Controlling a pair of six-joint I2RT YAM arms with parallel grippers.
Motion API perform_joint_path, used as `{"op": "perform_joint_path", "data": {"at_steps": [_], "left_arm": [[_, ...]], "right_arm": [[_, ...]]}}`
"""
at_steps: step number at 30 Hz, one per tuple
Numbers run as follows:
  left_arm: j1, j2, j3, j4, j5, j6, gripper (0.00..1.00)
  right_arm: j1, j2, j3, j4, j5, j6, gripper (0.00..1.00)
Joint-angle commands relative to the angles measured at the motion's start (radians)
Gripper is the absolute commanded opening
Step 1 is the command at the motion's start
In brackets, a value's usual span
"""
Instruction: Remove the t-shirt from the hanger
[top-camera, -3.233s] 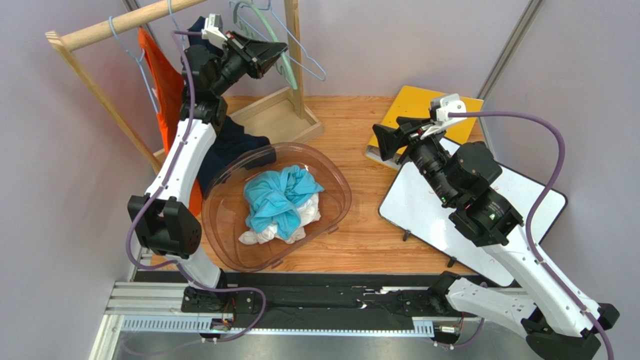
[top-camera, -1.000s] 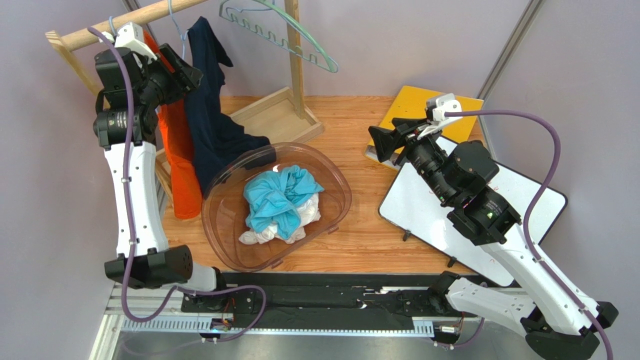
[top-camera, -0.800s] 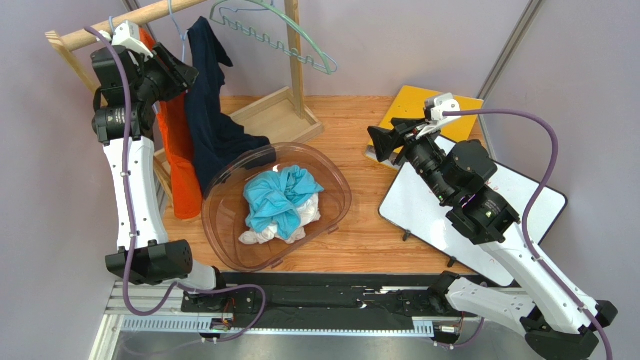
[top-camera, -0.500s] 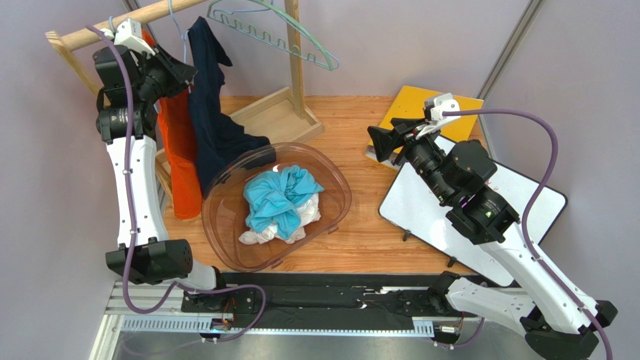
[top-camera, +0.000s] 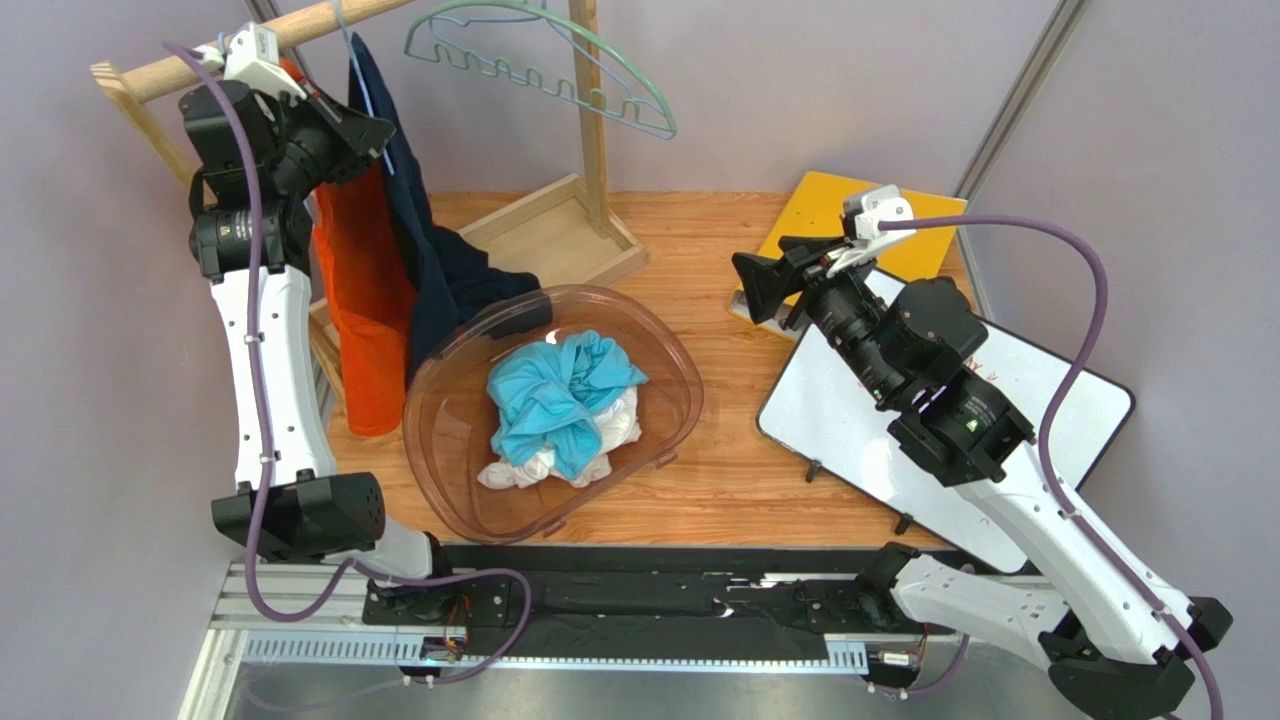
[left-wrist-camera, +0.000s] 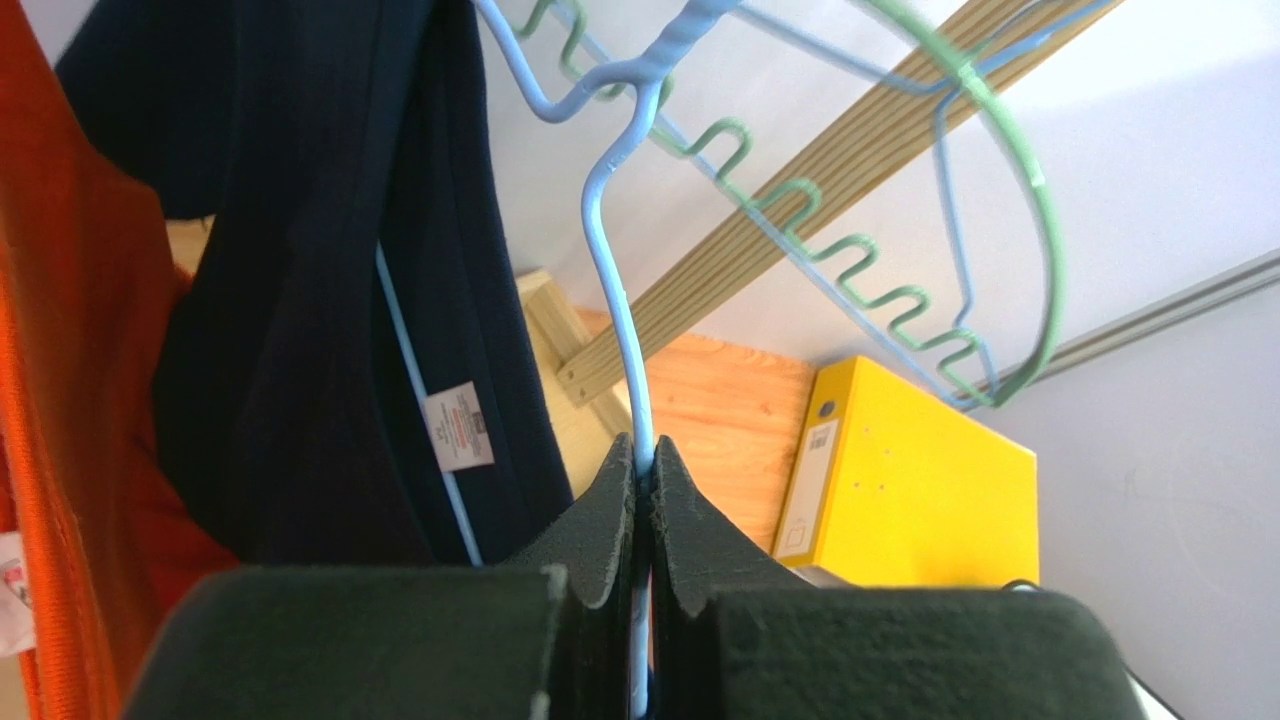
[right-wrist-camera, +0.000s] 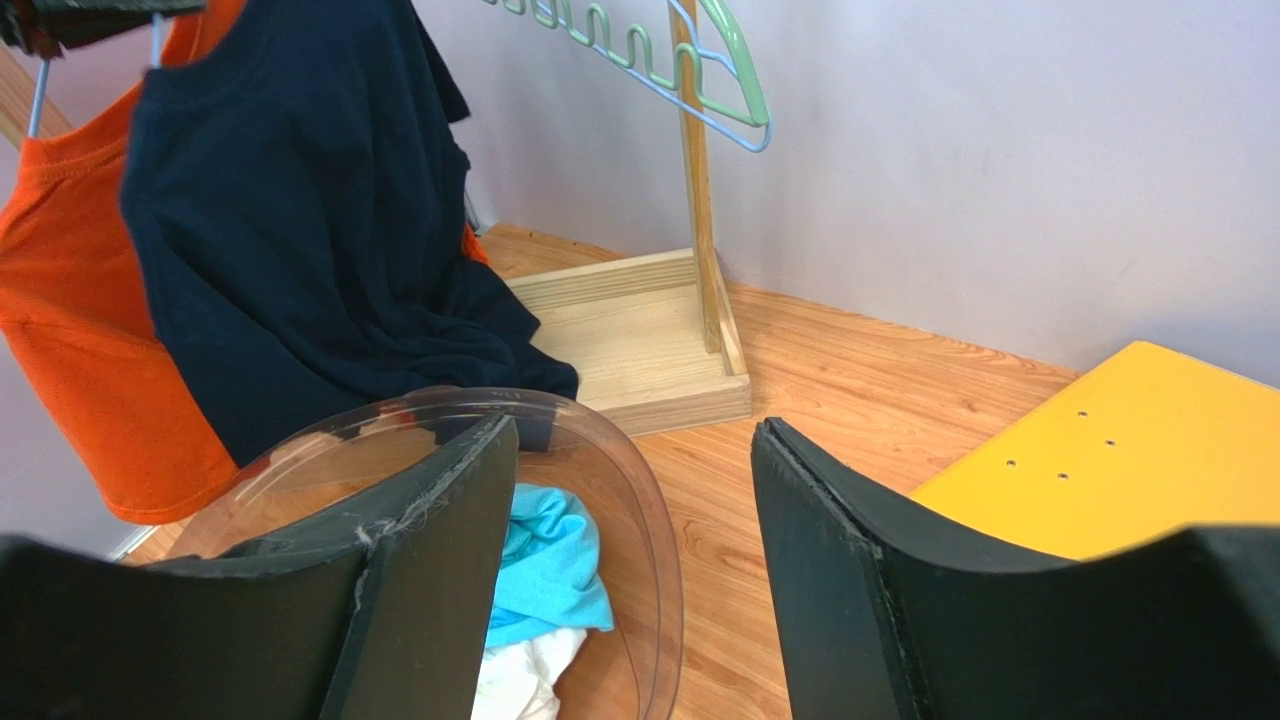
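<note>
the left arm (top-camera: 259, 315) reaches up to the round wooden rail (top-camera: 226, 53) of the clothes rack at the far left of the desk (top-camera: 721, 270). its jaws are pressed together on the thin wire of a light-blue wire hanger (left-wrist-camera: 606, 285), gripping it well down one arm from the twisted neck. the dark navy t-shirt (left-wrist-camera: 301, 285) hangs on this hanger; one blue wire arm runs down inside the cloth beside the white sewn-in label (left-wrist-camera: 458, 428). the shirt's lower part drapes down onto the rack's flat wooden base (right-wrist-camera: 646, 345) and lies against the far rim of the clear plastic oval tub (top-camera: 679, 375). just left of the navy shirt, and touching it, hangs an orange t-shirt (top-camera: 361, 285). a bare pale-green notched hanger (top-camera: 526, 42) hangs further right by the rack's upright post (top-camera: 589, 113).

inside the tub lie a crumpled teal cloth (top-camera: 556, 393) and a white cloth (top-camera: 613, 428).

the right arm (top-camera: 932, 375) hovers over the desk between the tub and a yellow binder (top-camera: 842, 210), above the corner of a white board (top-camera: 842, 428). its jaws are apart with nothing between them, facing the rack and well apart from the navy shirt.
</note>
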Motion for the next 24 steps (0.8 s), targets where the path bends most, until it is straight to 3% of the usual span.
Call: {"op": "perform_joint_path", "data": {"at_steps": [1, 7, 16, 24], "left_arm": [[0.007, -0.09, 0.099, 0.062, 0.029, -0.033, 0.0], [0.007, -0.178, 0.073, 0.059, 0.052, -0.036, 0.0], [0.007, -0.451, -0.321, 0.097, 0.176, -0.067, 0.0], [-0.048, -0.534, -0.549, 0.159, 0.383, -0.104, 0.0]], "right_arm": [[0.004, 0.005, 0.011, 0.038, -0.007, -0.004, 0.64], [0.004, 0.011, 0.014, 0.035, -0.014, -0.001, 0.64], [0.004, 0.038, 0.027, 0.028, -0.026, 0.005, 0.64], [0.003, 0.14, 0.097, -0.013, -0.102, 0.034, 0.64]]}}
